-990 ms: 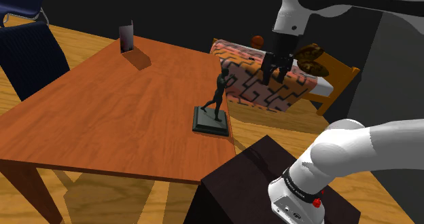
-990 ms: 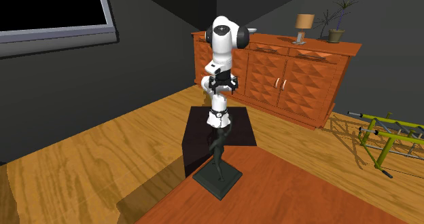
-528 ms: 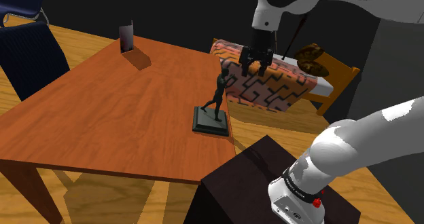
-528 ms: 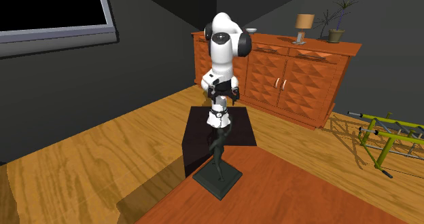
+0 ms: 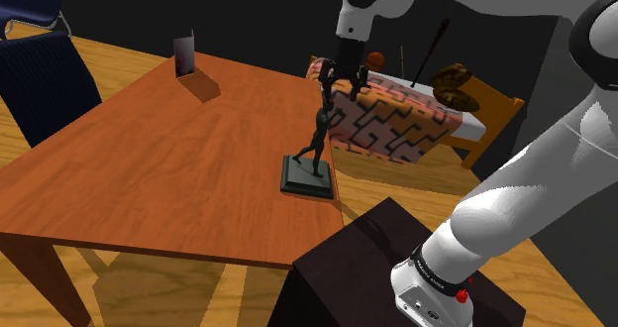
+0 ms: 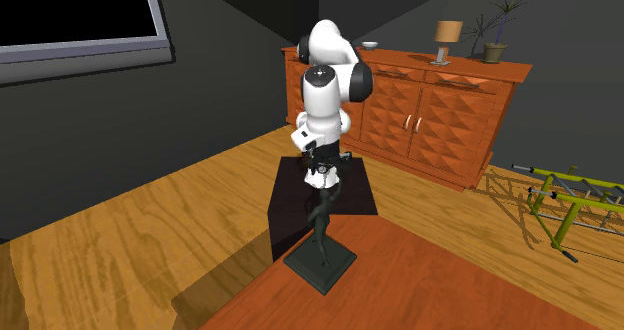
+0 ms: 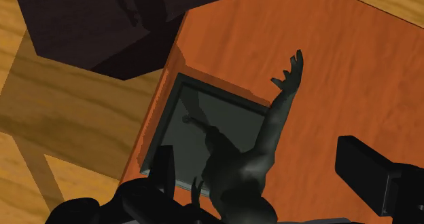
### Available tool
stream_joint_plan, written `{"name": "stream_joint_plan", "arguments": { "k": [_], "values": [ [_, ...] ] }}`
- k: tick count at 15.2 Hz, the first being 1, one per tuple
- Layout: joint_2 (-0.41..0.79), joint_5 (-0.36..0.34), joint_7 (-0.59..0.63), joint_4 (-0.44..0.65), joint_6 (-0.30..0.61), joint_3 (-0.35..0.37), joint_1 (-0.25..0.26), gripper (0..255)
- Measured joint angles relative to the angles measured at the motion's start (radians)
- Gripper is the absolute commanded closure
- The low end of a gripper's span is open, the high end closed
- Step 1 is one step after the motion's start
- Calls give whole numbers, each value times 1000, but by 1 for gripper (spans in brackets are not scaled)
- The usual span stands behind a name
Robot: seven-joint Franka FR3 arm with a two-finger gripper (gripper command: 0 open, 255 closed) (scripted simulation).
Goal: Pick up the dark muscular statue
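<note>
The dark muscular statue (image 5: 315, 140) stands upright on its square dark base (image 5: 306, 176) near the edge of the orange wooden table (image 5: 168, 166), on the side closest to the stand. My gripper (image 5: 344, 77) hangs open just above the figure's raised arm, pointing down. In the wrist view the statue (image 7: 248, 168) lies between my two fingers, closer to one finger (image 7: 163, 165) than to the other finger (image 7: 367, 172), and neither touches it. Its raised hand (image 7: 291, 73) points away from the gripper. From the second exterior view the statue (image 6: 323, 213) stands directly below my hand.
A small dark upright object (image 5: 184, 54) sits at the table's far end. A blue chair (image 5: 40, 72) stands at the shoulder view's left. A bed with a patterned blanket (image 5: 396, 122) lies beyond the table. The dark stand (image 5: 386, 266) is close to the table's edge.
The arm has swung toward the shoulder view's left, carrying the open gripper from nearer the arm's base to a spot above the statue. The statue has not moved.
</note>
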Motion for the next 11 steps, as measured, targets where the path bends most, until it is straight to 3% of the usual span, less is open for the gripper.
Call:
{"name": "stream_joint_plan", "arguments": {
  "k": [3,11],
  "values": [
    [112,-2,24,108,-1,-6,-7,0],
    [154,-1,25,60,87,-6,-8,0]
  ]
}}
